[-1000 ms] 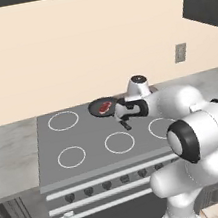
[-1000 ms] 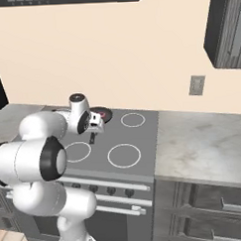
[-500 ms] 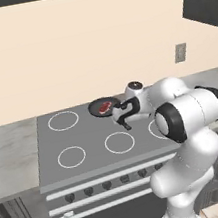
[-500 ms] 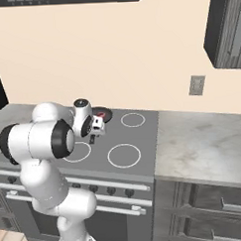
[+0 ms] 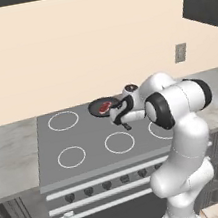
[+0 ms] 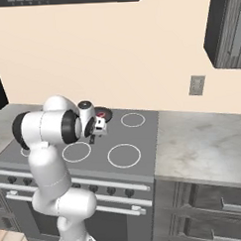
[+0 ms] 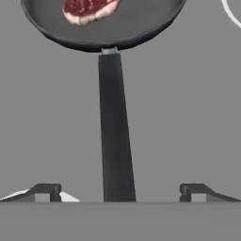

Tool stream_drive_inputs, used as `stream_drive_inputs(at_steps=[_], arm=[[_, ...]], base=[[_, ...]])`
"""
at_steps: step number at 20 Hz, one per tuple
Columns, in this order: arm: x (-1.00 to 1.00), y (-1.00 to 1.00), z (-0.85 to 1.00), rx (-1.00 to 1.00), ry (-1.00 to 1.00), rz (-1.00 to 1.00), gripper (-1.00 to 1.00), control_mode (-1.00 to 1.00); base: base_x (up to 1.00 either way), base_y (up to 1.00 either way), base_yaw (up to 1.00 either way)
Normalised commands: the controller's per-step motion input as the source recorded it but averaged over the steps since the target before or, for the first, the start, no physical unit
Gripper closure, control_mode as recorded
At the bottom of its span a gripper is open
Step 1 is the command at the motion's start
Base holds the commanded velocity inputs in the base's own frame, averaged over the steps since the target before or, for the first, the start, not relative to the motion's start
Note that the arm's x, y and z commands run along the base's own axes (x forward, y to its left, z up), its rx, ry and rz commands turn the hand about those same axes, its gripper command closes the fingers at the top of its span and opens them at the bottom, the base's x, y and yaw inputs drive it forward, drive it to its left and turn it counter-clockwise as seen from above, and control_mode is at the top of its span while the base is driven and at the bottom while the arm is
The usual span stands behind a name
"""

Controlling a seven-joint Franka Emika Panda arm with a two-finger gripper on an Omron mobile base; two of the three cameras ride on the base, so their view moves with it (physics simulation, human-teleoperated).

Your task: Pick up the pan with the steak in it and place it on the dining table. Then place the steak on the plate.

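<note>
Jaws of the gripper (image 7: 117,192) stand wide astride the handle of the pan (image 7: 110,56) holding the steak (image 7: 87,9), apart from it.

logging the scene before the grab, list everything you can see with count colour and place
pan: one, black, on the stove's back burner, long handle running toward the tool
steak: one, reddish-brown with pink fat, inside the pan
stove: one, grey top with white burner rings, knobs along the front
counter: grey marble, on both sides of the stove
wall outlet: one, grey, on the beige wall
upper cabinet: dark, top right
tool: one, open, dark fingertips either side of the handle, not gripping
</note>
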Motion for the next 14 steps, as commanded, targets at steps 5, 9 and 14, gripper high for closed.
stream_drive_inputs(at_steps=[5, 9, 14], arm=[[0.29, 0.0, -0.24, 0.0, 0.0, 0.0, -1.0, -1.0], [0.21, 0.0, -0.33, 0.0, 0.02, 0.0, -1.0, -1.0], [0.19, 0.0, -0.37, 0.0, 0.01, 0.0, -1.0, -1.0]], base=[[0.0, 0.0, 0.0], [0.0, 0.0, 0.0], [0.0, 0.0, 0.0]])
